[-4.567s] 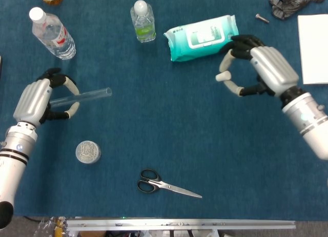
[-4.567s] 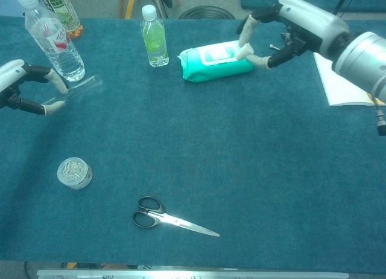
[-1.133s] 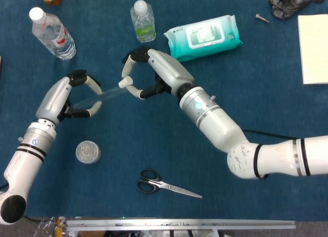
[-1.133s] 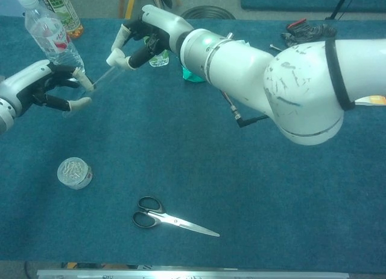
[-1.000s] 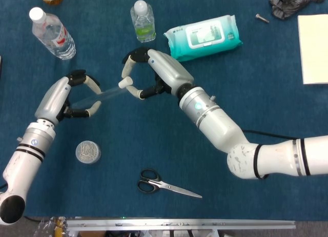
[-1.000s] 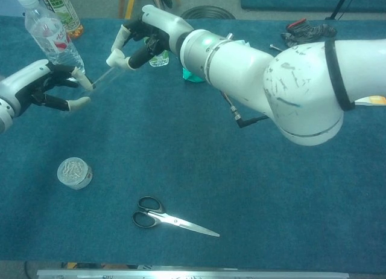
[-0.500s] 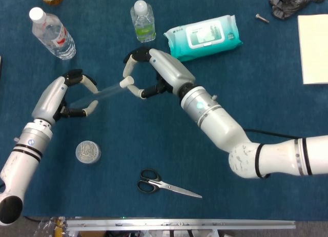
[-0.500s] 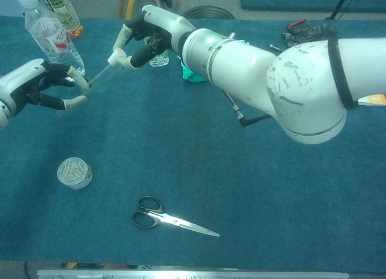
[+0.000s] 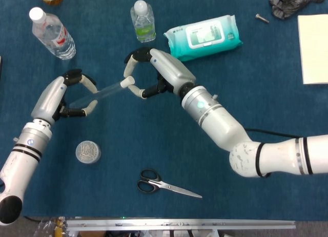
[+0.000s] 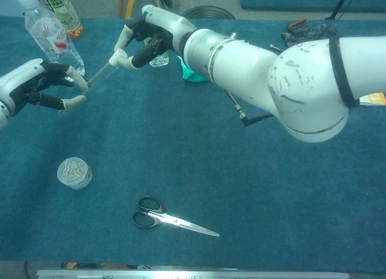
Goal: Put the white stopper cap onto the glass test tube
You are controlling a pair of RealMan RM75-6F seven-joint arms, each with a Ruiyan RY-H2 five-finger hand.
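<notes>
White stopper cap (image 9: 124,82) pinched in your right hand (image 9: 154,73), touching open end of glass test tube (image 9: 100,93). Tube held off table, tilted, in your left hand (image 9: 61,96), fingers curled around lower end. Nearby on blue cloth (image 9: 154,144): wipes pack (image 9: 204,36), small bottle (image 9: 143,21), scissors (image 9: 164,184).

Blue-carpeted table (image 9: 266,57), chair legs (image 10: 128,4) behind.

Perhaps lab: blue-clothed table (image 9: 287,160)
</notes>
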